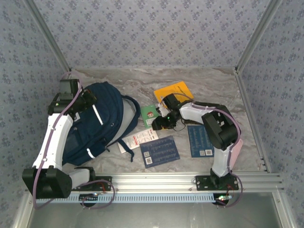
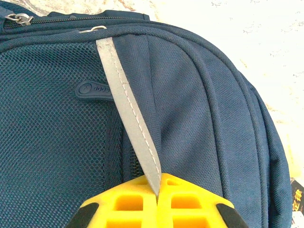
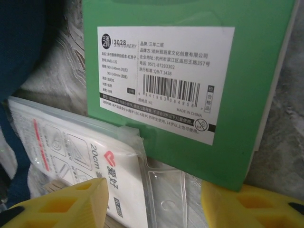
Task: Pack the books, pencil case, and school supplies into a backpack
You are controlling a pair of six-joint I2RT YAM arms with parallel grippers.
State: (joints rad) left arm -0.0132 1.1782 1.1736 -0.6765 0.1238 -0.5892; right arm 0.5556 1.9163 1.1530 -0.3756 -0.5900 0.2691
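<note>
The navy backpack [image 1: 102,126] lies on the left of the table. My left gripper [image 2: 157,190] is shut on its grey reflective stripe [image 2: 128,114], and it sits at the bag's upper left [image 1: 88,100]. My right gripper [image 1: 161,123] is open, low over the school supplies. The clear tab of the white packet [image 3: 80,156] lies between its yellow fingers [image 3: 71,204], and the green pack [image 3: 190,71] is just beyond. An orange book [image 1: 176,90] and two dark blue books [image 1: 159,151] [image 1: 201,140] lie on the table. The pencil case is out of view.
The white packet [image 1: 137,141] lies beside the backpack's right edge, with the green pack [image 1: 150,113] behind it. Patterned walls with metal posts [image 1: 247,47] enclose the marble table. An aluminium rail [image 1: 190,180] runs along the near edge.
</note>
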